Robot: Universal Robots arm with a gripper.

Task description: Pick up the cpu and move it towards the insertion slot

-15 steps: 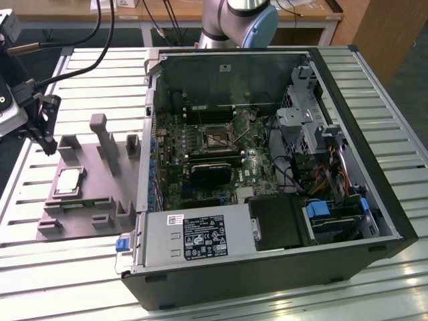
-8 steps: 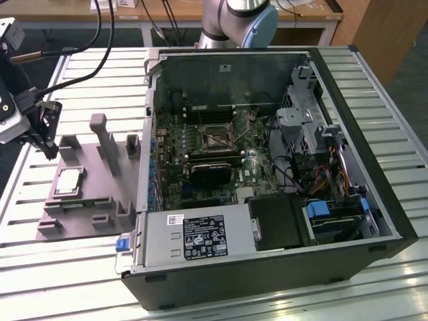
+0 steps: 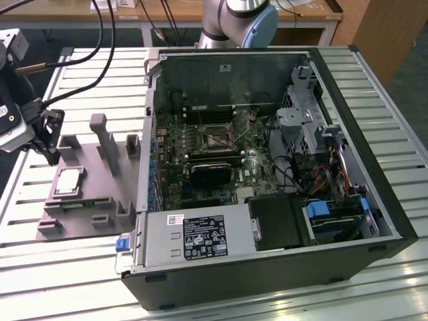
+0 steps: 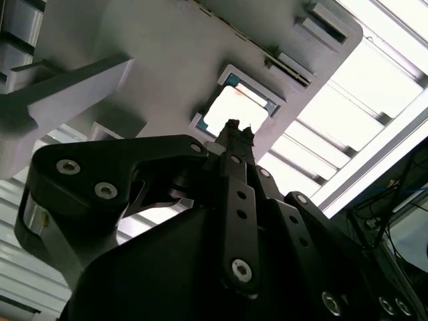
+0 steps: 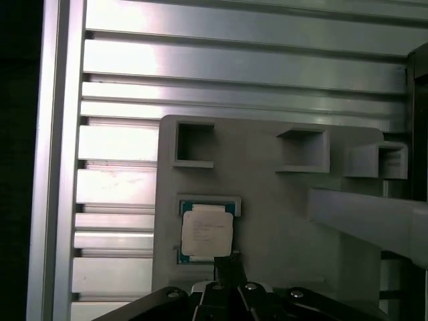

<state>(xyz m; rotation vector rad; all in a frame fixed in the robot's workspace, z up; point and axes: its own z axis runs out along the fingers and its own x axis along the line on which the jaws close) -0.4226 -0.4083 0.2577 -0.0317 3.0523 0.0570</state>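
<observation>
1. Table (image 3: 40,267): carrying the case and, at the exterior view's left, the fixture just beside it.
2. Case (image 3: 281,274): lying on its side with the cover off, exposing the board (image 3: 170,144).
3. Arm (image 3: 241,17): standing beyond the case, with its wrist end hanging at the exterior view's left, over the fixture.
4. Fixture (image 3: 77,152): lying flat on the table, presenting posts, small pockets and one square recess.
5. Gripper (image 4: 235,127): hanging over the fixture, closed down to a narrow tip and gripping nothing.
   - In both wrist views, pointing at one edge of the cpu.
   - In the second wrist view, overlapping that edge with the tip.
   - In the exterior view, appearing to be hovering clear of the cpu rather than touching it.
6. Slot (image 3: 215,138): sitting near the middle of the board inside the case, well apart from both cpu and gripper, beyond the case wall.
7. Cpu (image 5: 207,232): lying flat, top up and unheld in the fixture's recess, outside the case. The following is judgement only.
   - Likely handling as light, thin and stiff.
   - Presenting a slick metal top, so probably slipping under any pinch across the faces.
   - Probably being fragile at the underside and corners.
   - Best taking by two opposite edges and keeping level.
   - Sitting closely hugged by the recess walls, so leaving little room for fingertips beside the rim and calling for an opened, well-centred approach.
</observation>
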